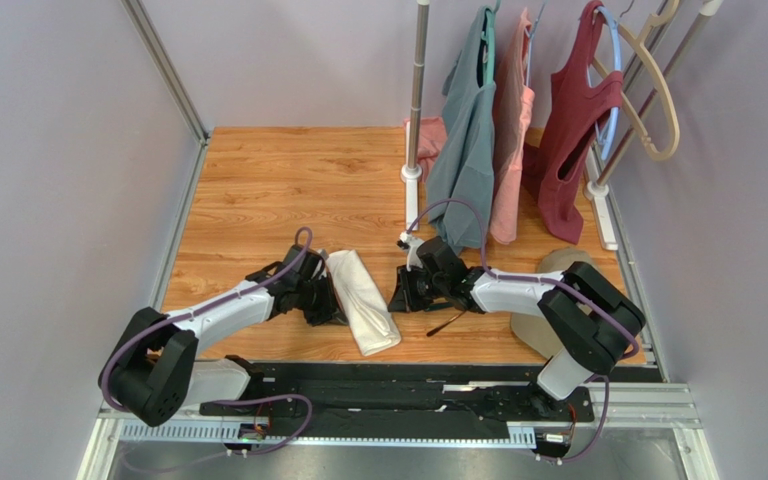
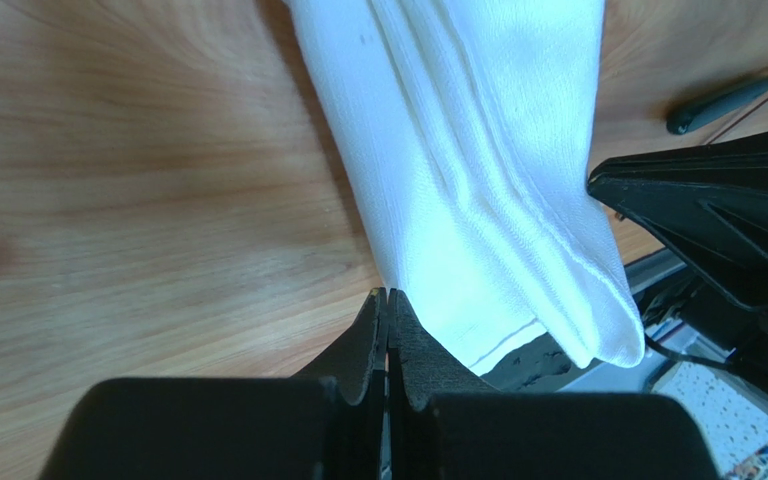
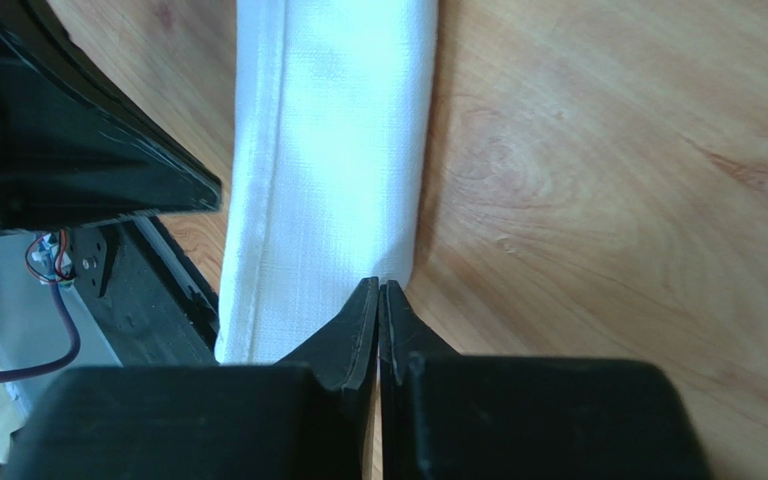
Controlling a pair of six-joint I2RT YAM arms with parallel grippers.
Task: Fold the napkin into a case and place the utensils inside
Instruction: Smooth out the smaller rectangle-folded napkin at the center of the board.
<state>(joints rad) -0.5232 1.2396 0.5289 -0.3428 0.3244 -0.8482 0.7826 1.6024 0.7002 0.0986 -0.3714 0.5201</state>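
White napkin, one; left claw, right claw

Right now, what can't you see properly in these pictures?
- The utensils: the left wrist view shows only one dark handle, and its other end runs off the right edge. From above, only a thin brown stick and part of a dark handle show beside the right gripper.
- The napkin: whatever is inside its folds is hidden in every view.
- The left gripper: it is shut at the napkin's edge, but its own fingertips hide whether any cloth is pinched.

Left pincer, right pincer both closed, tips seemingly facing inward.
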